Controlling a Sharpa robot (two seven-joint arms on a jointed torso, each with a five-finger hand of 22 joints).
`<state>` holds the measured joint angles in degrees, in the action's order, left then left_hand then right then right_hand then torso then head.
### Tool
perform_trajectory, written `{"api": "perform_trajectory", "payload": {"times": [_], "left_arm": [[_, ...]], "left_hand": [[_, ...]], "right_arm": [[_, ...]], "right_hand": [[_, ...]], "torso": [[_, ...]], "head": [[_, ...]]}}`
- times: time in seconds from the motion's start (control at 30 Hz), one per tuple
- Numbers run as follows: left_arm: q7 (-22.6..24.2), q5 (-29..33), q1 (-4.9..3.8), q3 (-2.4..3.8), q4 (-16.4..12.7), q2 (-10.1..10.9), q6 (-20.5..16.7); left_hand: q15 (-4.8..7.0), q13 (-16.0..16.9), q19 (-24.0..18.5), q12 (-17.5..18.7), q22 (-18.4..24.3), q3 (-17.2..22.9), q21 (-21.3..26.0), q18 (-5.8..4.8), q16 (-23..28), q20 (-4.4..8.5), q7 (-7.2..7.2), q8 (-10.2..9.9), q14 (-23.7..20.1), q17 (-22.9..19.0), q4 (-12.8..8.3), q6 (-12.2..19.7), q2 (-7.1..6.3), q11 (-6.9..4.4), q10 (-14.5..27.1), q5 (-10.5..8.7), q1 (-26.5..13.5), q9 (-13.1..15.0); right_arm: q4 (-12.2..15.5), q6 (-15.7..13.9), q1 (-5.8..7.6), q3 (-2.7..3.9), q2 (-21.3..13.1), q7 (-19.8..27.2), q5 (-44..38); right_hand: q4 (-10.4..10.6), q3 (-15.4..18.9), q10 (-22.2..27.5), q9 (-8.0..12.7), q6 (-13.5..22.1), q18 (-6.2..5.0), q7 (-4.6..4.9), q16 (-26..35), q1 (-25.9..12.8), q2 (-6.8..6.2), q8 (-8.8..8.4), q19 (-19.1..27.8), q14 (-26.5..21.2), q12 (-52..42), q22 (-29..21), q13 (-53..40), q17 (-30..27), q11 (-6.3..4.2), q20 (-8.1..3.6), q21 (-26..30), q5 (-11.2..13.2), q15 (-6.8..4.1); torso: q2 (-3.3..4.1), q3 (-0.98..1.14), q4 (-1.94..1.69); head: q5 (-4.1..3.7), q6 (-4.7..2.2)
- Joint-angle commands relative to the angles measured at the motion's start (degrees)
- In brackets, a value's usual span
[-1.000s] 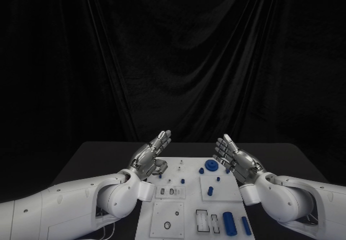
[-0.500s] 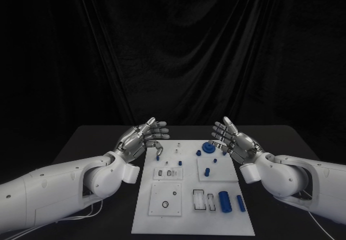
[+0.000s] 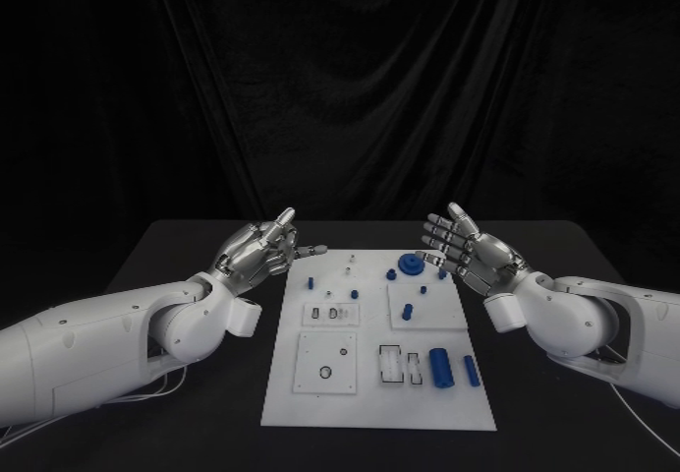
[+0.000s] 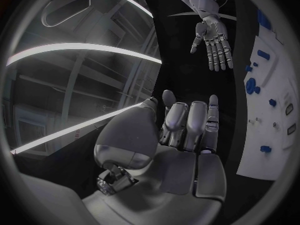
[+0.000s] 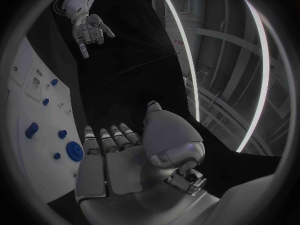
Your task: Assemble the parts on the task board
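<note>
The white task board [image 3: 326, 408] lies in the middle of the black table. Blue parts sit on it: a round toothed piece [image 3: 410, 263] at the far end, small pegs [image 3: 407, 312] in the middle, and a cylinder [image 3: 443, 369] and a bar [image 3: 471, 370] near the front right. My left hand [image 3: 262, 251] hovers off the board's far left corner, palm inward, fingers partly bent, holding nothing. My right hand [image 3: 468, 251] hovers over the far right corner, fingers spread and empty. Each wrist view shows its own bare hand [image 4: 181, 130] [image 5: 125, 155], the opposite hand [image 4: 212, 42] [image 5: 87, 27] and the board [image 4: 272, 130] [image 5: 25, 97].
Two white inset plates [image 3: 327, 377] with slots and holes lie on the board's near left half. Bare black table [image 3: 185, 261] lies on both sides of the board. A black curtain [image 3: 355, 118] hangs behind the table.
The head view has shifted, showing more of the board. My left hand has drawn outward off the board's left edge and bent its fingers. The right hand has stayed spread near the far right corner.
</note>
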<state>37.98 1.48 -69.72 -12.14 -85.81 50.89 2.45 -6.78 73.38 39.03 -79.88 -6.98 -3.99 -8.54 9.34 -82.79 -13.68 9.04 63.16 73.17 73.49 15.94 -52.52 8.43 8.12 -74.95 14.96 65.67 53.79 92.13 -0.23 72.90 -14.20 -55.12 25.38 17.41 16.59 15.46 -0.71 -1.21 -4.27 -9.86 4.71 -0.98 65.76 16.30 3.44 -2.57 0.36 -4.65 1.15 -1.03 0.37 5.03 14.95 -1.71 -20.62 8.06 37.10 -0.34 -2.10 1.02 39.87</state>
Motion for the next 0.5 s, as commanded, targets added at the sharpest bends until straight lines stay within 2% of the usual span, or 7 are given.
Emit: {"api": "perform_trajectory", "payload": {"times": [0.03, 0.17, 0.27, 0.3, 0.33, 0.43, 0.5], "left_arm": [[-3.2, -3.5, -0.13, 0.06, 0.1, 0.4, 0.6], [-4.2, -4.0, -0.13, 0.05, -0.3, 1.5, 0.9], [-3.0, -4.2, -0.13, 0.05, -0.8, 2.4, 0.4], [-2.1, -4.3, -0.14, 0.05, -0.9, 2.7, 0.3], [-1.3, -4.3, -0.14, 0.05, -1.0, 2.9, 0.2], [0.9, -4.7, -0.14, 0.05, -1.1, 3.3, 0.1], [2.3, -5.3, -0.15, 0.05, -1.2, 3.5, 0.2]], "left_hand": [[1.63, 16.6, 14.1, -10.1, 3.4, -11.1, 4.2, 1.63, -7.2, 1.46, -0.14, 22.8, 16.8, 16.5, 0.7, -24.1, -0.90, -1.52, -15.1, -11.97, -10.7, 29.0], [1.94, 16.6, 17.8, -10.1, 3.5, -13.0, 5.0, 1.57, -7.2, 1.70, -0.40, 20.5, 16.8, 16.5, 0.7, -18.5, 0.70, -1.77, -15.1, -11.95, -9.3, 26.6], [2.14, 9.7, 18.6, -8.1, 3.5, -13.7, 5.1, 1.48, -7.2, 1.99, -0.91, 1.7, 16.8, 16.5, 0.3, 11.6, 2.22, -2.09, -3.6, -9.86, -4.5, 9.3], [2.22, 5.8, 18.5, -5.6, 3.5, -14.2, 5.1, 1.38, -7.3, 2.02, -1.24, -9.3, 13.9, 14.6, 0.7, 14.3, 2.68, -2.18, 2.4, -8.46, -1.2, 2.2], [2.29, 2.7, 18.3, -3.6, 3.5, -14.5, 5.1, 1.38, -7.4, 2.01, -1.10, -13.9, 9.2, 11.5, 0.6, 14.0, 2.91, -2.02, 7.2, -8.00, -0.2, -0.8], [1.94, -1.2, 17.5, -0.4, 3.5, -14.7, 5.1, 1.54, -6.8, 1.67, -0.56, -21.0, 2.3, 6.5, 0.6, 13.5, 3.11, -1.60, 13.3, -7.41, 1.7, -6.7], [0.25, -16.2, 10.1, 13.0, 3.3, -14.8, 4.8, 1.07, -1.5, 0.37, 0.70, -28.2, -17.0, -8.0, 0.3, 13.5, 2.97, -0.21, 36.7, -6.43, 4.6, -13.9]], "right_arm": [[0.3, 1.5, 0.27, 0.02, -0.5, -1.8, -0.1], [0.2, 1.5, 0.48, 0.01, -0.9, -2.6, -0.1], [0.2, 1.6, 0.62, 0.00, -1.1, -3.3, -0.3], [0.1, 1.7, 0.68, 0.00, -1.3, -3.7, -0.5], [0.1, 1.7, 0.73, 0.00, -1.4, -3.9, -0.8], [0.0, 1.6, 0.90, -0.01, -1.6, -4.6, -2.3], [-0.2, 1.4, 1.07, -0.01, -1.7, -5.0, -3.9]], "right_hand": [[0.0, -0.1, -0.1, -0.1, -0.2, -0.49, 0.28, -0.3, 0.7, -0.10, 0.29, 0.0, 0.1, -0.4, 0.1, -0.1, 0.1, 0.52, 0.39, -0.3, -0.4, 0.50], [-0.1, -0.1, -0.2, -0.1, -0.3, -0.51, 0.31, -0.6, 1.2, -0.25, 0.55, -0.4, 0.2, -1.1, 0.2, -0.2, 0.2, 1.25, 0.75, -0.5, -0.9, 0.95], [-0.3, -0.3, -0.3, -0.1, -0.3, -0.49, 0.37, -0.9, 2.3, -0.51, 0.77, -0.8, 0.4, -1.4, 0.3, -0.2, 0.2, 1.43, 1.08, -0.8, -2.3, 1.55], [-0.5, -0.4, -0.3, -0.1, -0.4, -0.46, 0.32, -1.1, 2.8, -0.79, 0.89, -0.9, 0.4, -1.6, 0.4, -0.2, 0.3, 1.56, 1.22, -0.9, -2.4, 1.82], [-0.6, -0.4, -0.3, -0.2, -0.5, -0.40, 0.31, -1.3, 3.5, -1.04, 1.09, -1.1, 0.5, -1.8, 0.4, -0.2, 0.3, 1.66, 1.36, -1.0, -2.5, 2.17], [-1.4, -0.7, -0.8, -0.5, -2.1, 0.30, 1.08, -2.9, 5.9, -2.04, 2.61, -2.6, 1.4, -3.9, 0.8, -0.5, 0.7, 2.60, 1.72, -1.9, -3.2, 3.60], [-2.6, -1.0, -1.5, -1.0, -4.7, 0.88, 2.64, -4.3, 8.4, -2.77, 4.74, -4.5, 2.2, -6.4, 1.2, -0.8, 1.0, 3.52, 1.78, -3.0, -4.2, 4.10]], "torso": [[1.12, 0.04, -0.14], [1.48, 0.09, -0.19], [1.74, 0.07, -0.17], [1.88, 0.04, -0.19], [1.98, 0.03, -0.23], [2.35, 0.04, -0.61], [2.40, 0.05, -0.69]], "head": [[0.12, 0.14], [0.11, 0.29], [-0.15, 0.46], [-0.32, 0.58], [-0.44, 0.64], [-1.33, 0.81], [-1.64, 1.01]]}}
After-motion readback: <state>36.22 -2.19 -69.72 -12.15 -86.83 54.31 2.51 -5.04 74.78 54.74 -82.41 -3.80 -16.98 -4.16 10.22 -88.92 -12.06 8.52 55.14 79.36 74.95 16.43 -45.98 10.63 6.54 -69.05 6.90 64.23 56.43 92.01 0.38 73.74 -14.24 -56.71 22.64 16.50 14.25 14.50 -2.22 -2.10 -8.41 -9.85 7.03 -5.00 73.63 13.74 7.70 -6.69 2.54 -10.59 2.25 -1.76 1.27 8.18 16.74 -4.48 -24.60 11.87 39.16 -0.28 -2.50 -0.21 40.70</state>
